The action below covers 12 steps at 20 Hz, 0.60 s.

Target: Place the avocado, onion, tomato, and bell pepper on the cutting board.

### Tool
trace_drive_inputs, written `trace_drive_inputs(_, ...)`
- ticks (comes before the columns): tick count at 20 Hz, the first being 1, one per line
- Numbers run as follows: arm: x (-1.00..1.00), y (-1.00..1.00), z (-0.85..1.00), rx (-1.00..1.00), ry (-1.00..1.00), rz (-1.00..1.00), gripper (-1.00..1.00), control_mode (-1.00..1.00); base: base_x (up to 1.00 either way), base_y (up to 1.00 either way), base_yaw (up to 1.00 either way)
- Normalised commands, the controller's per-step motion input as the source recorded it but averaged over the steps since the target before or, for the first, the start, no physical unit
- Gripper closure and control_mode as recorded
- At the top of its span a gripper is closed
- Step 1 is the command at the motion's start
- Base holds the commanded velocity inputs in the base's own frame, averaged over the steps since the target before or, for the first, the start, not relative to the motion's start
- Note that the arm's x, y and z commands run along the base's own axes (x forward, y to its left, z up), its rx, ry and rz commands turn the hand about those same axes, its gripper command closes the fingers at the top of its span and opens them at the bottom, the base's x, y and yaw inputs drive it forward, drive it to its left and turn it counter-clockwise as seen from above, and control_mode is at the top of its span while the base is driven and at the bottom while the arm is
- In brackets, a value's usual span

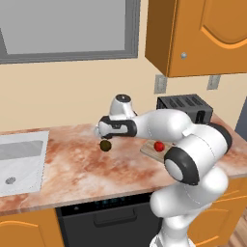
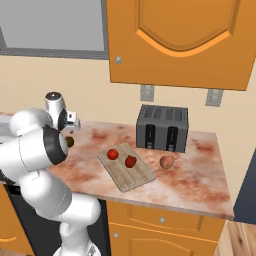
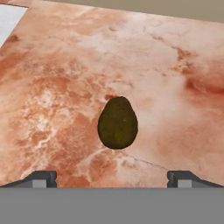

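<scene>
Jaws [image 3: 112, 177] wide open, tips spread either side of avocado [image 3: 117, 123], hovering above it, nothing held. Avocado lies alone on bare table [image 3: 65, 65], left of cutting board [image 2: 131, 176], well apart. Likely light, firm, skin smooth and rounded: may roll or squirt out. Best pinch across narrow middle, low. Farther right: two red vegetables on board, onion [image 2: 166, 162] beside it.

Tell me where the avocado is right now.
The avocado lies on the marble counter, off the cutting board on its sink side; in the hand view it sits centred ahead of the open gripper.
</scene>
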Motion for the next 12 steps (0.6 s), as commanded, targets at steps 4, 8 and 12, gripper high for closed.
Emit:
trace_drive_inputs(4,0.17,0.16,-0.20,0.00,0.00,0.00,-1.00,-1.00,0.00,0.00,0.00)
trace_drive_inputs(8,0.15,0.08,-0.21,0.00,0.00,0.00,-1.00,-1.00,0.00,0.00,0.00)
trace_drive_inputs(12,0.11,0.00,-0.25,0.00,0.00,0.00,-1.00,-1.00,0.00,0.00,0.00)
